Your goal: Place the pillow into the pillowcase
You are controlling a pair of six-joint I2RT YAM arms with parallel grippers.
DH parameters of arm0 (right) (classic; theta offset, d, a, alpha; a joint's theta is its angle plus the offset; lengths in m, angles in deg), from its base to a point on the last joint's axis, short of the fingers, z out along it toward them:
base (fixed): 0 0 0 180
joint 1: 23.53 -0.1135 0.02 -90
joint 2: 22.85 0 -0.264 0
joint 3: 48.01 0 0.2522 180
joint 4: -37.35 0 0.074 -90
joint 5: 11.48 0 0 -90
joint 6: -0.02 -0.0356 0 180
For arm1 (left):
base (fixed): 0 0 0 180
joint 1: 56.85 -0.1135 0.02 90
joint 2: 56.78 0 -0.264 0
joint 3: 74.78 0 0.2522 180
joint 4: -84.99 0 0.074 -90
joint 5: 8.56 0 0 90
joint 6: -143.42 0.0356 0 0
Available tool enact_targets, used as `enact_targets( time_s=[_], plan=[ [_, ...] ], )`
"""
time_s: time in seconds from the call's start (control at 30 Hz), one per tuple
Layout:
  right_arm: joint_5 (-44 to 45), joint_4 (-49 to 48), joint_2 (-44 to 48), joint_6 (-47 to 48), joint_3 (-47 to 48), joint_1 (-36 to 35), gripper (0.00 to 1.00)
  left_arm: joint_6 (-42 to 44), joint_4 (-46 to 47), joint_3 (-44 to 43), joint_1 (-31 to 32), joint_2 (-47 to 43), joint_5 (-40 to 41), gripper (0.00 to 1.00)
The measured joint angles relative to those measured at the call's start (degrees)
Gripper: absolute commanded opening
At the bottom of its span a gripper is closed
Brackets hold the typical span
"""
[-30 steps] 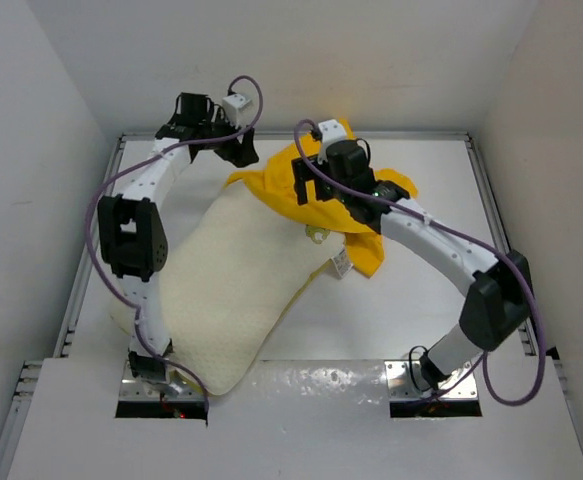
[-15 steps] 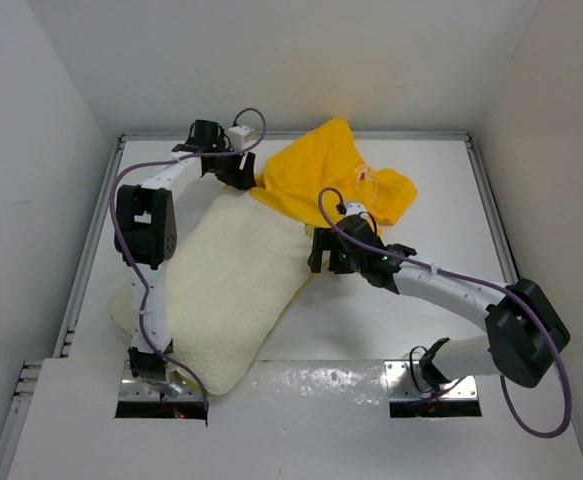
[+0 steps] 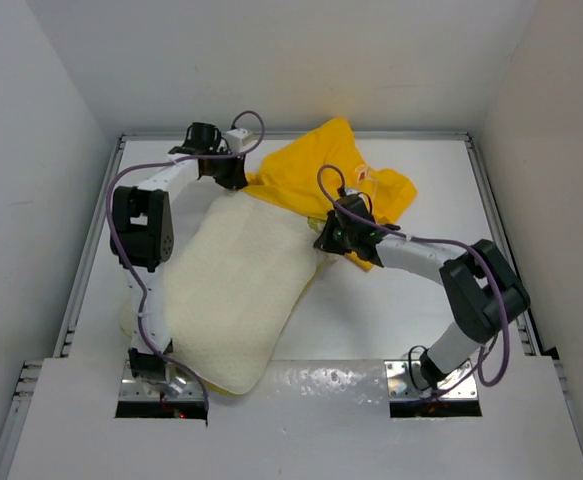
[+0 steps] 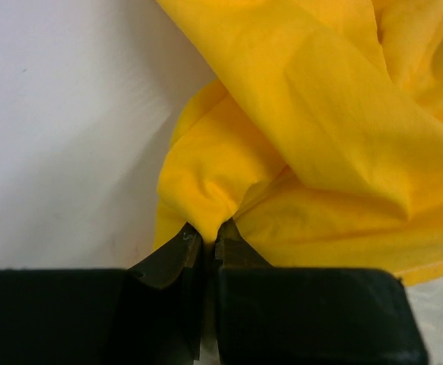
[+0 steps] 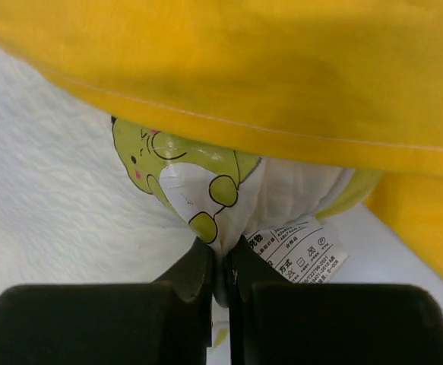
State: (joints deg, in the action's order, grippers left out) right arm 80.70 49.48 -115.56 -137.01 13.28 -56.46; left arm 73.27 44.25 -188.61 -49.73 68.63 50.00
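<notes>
Left hand (image 4: 208, 232) is pinched shut on the pillowcase (image 3: 316, 165) edge, far left. The pillow (image 3: 236, 290) lies diagonally on the counter (image 3: 391, 310), long axis pointing far-right at the case just beyond it. Right hand (image 5: 219, 255) is clamped on the pillow's tagged corner, so it's nearer
</notes>
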Motion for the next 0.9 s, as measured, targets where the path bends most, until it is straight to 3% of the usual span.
enact_targets(
  time_s=[0.13, 0.33, 0.43, 0.5, 0.53, 0.6, 0.63, 0.67, 0.77, 0.9],
  plan=[
    [-0.9, 1.29, -4.22, 1.73, 6.16, 3.78, 0.0, 2.32, -3.87, 1.09, -1.77, -2.91, 1.75, 0.0],
    [-1.31, 5.55, -15.78, 9.22, 24.13, 5.44, 0.0, 7.65, -12.63, 3.87, -5.38, -8.9, 5.57, 0.0],
    [-2.08, 6.25, -19.17, 11.52, 28.59, 5.42, 0.13, 10.27, -16.9, 7.43, -5.99, -12.83, 7.26, 0.12],
    [-2.82, 6.71, -20.37, 12.61, 29.62, 5.49, 0.26, 11.85, -19.89, 9.73, -5.9, -15.13, 7.96, 0.29],
    [-3.1, 6.93, -20.9, 13.27, 30.14, 5.49, 0.41, 12.59, -21.94, 10.62, -5.88, -16.02, 8.31, 0.45],
    [-3.65, 7.32, -21.75, 14.43, 31.15, 5.55, 0.53, 13.62, -25.86, 10.93, -5.86, -16.92, 8.81, 0.56],
    [-3.98, 7.61, -21.94, 15.15, 31.65, 5.66, 0.57, 13.92, -27.69, 10.6, -5.84, -17.09, 9.05, 0.67],
    [-4.35, 7.78, -21.97, 15.61, 31.95, 5.81, 0.67, 14.27, -29.38, 9.7, -5.77, -17.09, 9.25, 0.72],
    [-5.38, 7.8, -21.92, 17.05, 32.41, 6.19, 0.78, 14.21, -33.14, 4.11, -5.35, -17.07, 9.18, 0.74],
    [-5.75, 8.24, -21.18, 18.45, 32.09, 6.21, 0.82, 13.11, -29.62, -6.99, -4.02, -17.38, 6.82, 0.72]
  ],
)
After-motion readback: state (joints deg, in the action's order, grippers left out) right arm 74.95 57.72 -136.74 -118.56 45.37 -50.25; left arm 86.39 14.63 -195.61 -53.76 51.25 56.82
